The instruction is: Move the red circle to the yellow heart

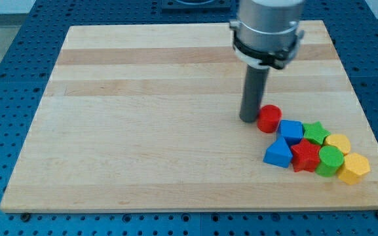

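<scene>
The red circle (pixel 268 118) lies on the wooden board (pixel 143 131) at the view's right, just above-left of a cluster of blocks. My tip (pixel 249 119) rests on the board right against the red circle's left side. The yellow heart (pixel 338 143) sits at the cluster's right side, beyond a blue cube (pixel 291 132) and a green star (pixel 316 132).
The cluster also holds a blue triangle (pixel 278 155), a red star (pixel 306 157), a green round block (pixel 330 160) and a yellow hexagon (pixel 354 168) near the board's lower right edge. The arm's wide grey body (pixel 267 29) hangs above the tip.
</scene>
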Controlling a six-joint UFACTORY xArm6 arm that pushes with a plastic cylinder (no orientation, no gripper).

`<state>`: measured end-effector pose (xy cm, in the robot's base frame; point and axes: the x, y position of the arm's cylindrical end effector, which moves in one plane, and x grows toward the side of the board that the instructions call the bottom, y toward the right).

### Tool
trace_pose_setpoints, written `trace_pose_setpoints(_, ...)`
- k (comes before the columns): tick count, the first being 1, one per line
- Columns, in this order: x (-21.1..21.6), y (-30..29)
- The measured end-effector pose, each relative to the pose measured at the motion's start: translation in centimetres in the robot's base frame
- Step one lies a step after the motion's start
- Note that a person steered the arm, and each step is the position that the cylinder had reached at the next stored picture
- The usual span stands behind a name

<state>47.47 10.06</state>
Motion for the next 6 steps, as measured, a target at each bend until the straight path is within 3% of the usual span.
trace_pose_setpoints(3, 4.0, 3.1)
trace_pose_setpoints(5, 2.0, 0.8)
trace_pose_setpoints(6, 0.6, 5.2)
